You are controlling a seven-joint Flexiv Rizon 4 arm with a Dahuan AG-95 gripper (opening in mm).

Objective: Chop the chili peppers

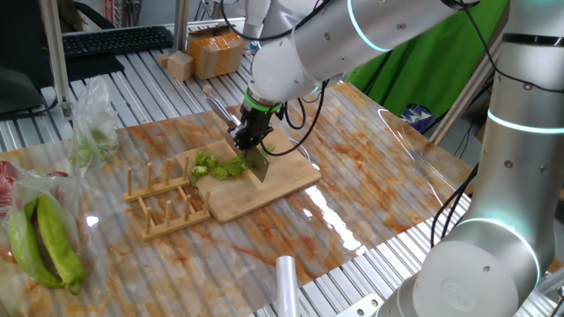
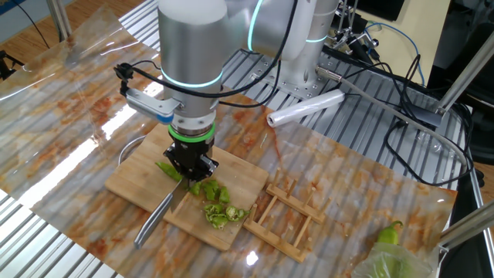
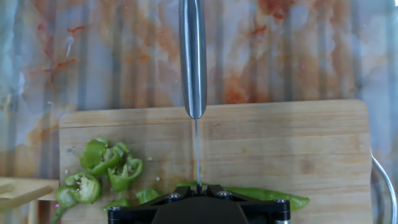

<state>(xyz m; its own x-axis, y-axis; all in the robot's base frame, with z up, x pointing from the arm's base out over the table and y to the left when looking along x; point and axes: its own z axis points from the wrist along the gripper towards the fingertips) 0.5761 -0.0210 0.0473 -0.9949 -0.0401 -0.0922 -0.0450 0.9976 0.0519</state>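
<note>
Bright even light, white glare on the glossy table.

My knife: steel-grey. Chili peppers: bright green. Cutting board: pale bamboo. Tabletop: marbled orange-white. My gripper: black.

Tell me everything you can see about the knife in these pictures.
The knife has a smooth, shiny, metal-looking handle and a thin blade seen edge-on. The shut gripper holds it, blade edge down on the wooden cutting board, across the uncut green chili. Cut chili slices lie beside the blade.
</note>
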